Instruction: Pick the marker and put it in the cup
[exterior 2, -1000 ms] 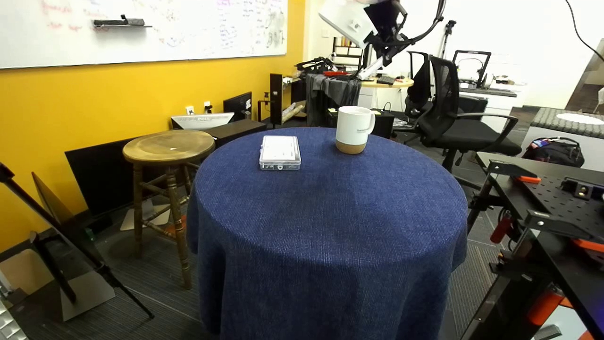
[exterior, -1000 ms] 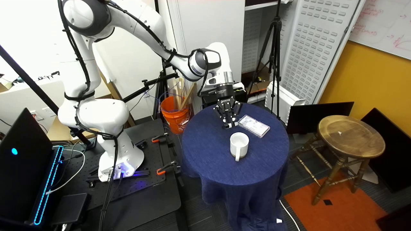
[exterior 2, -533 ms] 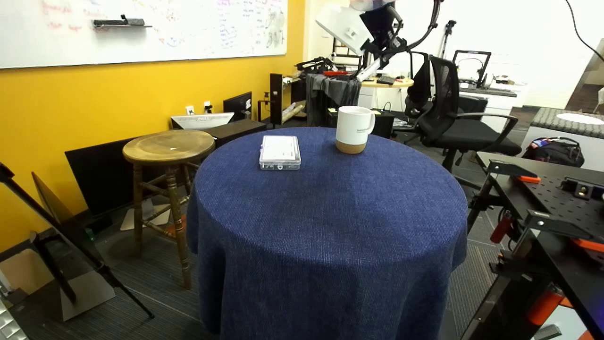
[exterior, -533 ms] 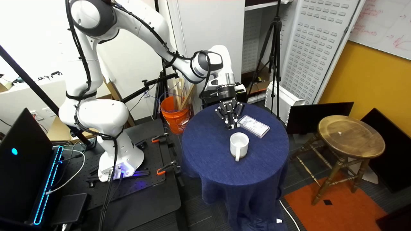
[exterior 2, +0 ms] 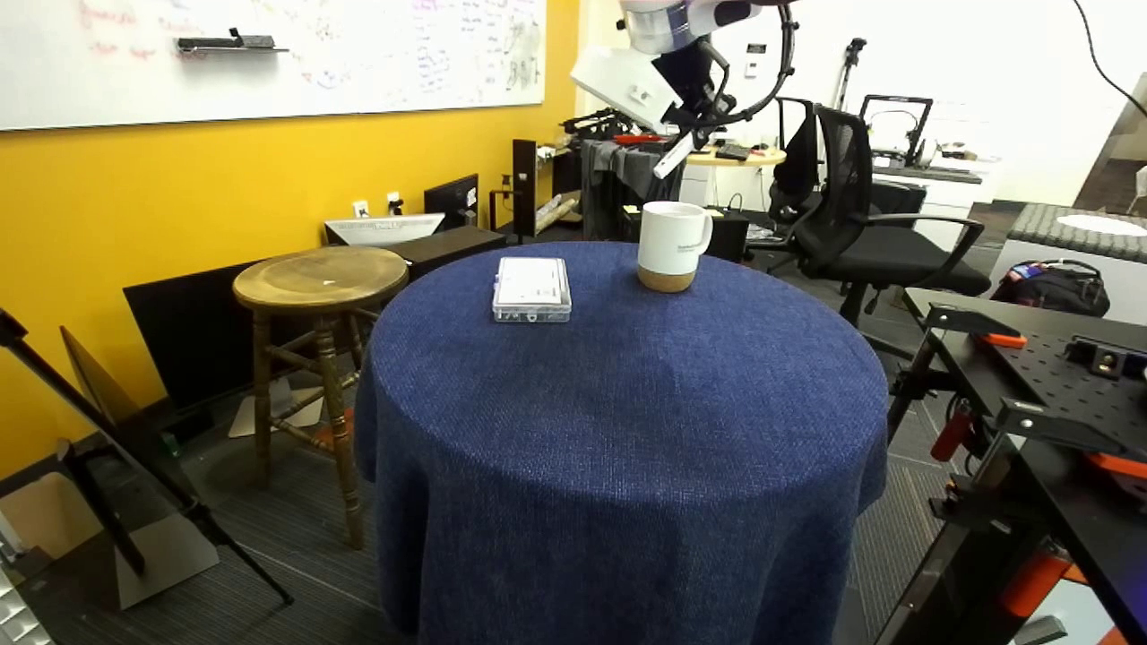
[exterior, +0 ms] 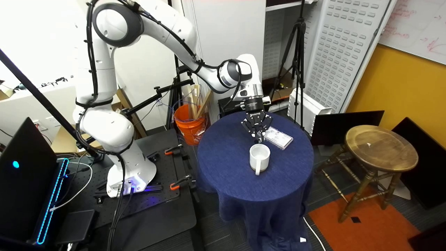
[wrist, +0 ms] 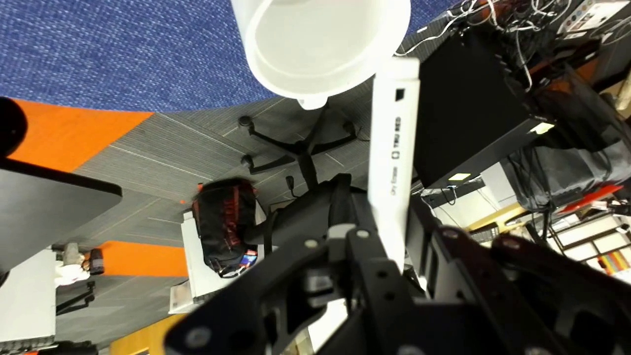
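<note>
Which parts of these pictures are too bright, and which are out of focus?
In both exterior views, part of the pale background is washed out almost to white; in the wrist view, the nearest parts of the gripper look out of focus, the cup is bright with little detail inside, yet the marker shows readable print.
</note>
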{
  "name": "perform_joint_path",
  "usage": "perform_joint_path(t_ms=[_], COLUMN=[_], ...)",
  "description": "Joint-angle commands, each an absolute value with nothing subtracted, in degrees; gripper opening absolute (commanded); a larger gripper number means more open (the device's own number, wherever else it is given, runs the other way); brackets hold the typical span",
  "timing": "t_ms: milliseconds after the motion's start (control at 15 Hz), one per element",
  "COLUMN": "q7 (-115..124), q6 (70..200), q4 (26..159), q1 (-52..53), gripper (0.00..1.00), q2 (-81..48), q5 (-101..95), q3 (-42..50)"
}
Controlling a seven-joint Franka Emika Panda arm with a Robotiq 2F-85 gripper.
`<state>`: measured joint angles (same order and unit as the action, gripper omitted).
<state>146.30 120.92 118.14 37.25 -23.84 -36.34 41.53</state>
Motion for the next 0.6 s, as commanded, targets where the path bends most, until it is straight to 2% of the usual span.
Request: perform_joint_path(t_ms=[0,267,533], q7=[145.7,144.8,143.2], q6=[113.8,107.3,105.9], q4=[114.4,111.3,108.4], q1=[25.8,15.2,9.6], gripper=[0.05,0.05,0.05], q2=[-22.3,-22.6,-24.7], q5=[-38.9,-39.8,-39.4], q3=[30.0,18.6,12.3])
